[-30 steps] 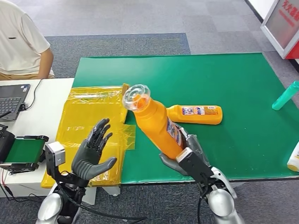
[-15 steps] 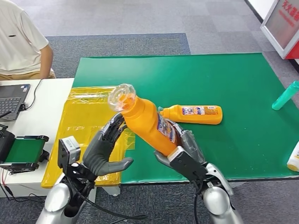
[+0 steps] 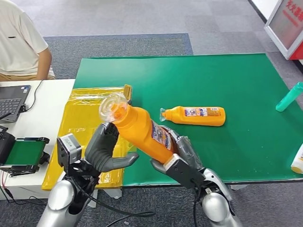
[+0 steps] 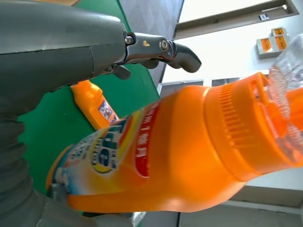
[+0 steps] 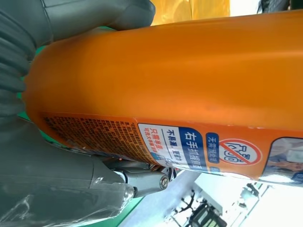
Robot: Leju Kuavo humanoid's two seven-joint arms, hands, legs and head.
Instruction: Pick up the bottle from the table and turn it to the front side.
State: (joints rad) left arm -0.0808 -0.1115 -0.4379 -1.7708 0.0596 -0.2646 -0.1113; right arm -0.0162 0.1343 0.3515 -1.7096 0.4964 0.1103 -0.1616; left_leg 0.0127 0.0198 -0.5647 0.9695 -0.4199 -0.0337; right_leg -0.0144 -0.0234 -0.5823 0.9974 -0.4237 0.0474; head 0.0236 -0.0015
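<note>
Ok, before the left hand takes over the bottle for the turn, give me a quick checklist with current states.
1. Right hand grips the bottle at its base: ok.
2. Bottle lifted off the mat: ok.
3. Left hand at the bottle's neck, fingers reaching up beside it: ok.
4. Left hand has a firm grip: cannot tell; contact is unclear.
5. Front label facing forward: not ok; the right wrist view shows fine print and a warning symbol.
6. Second bottle lies apart on the mat, out of the way: ok.
</note>
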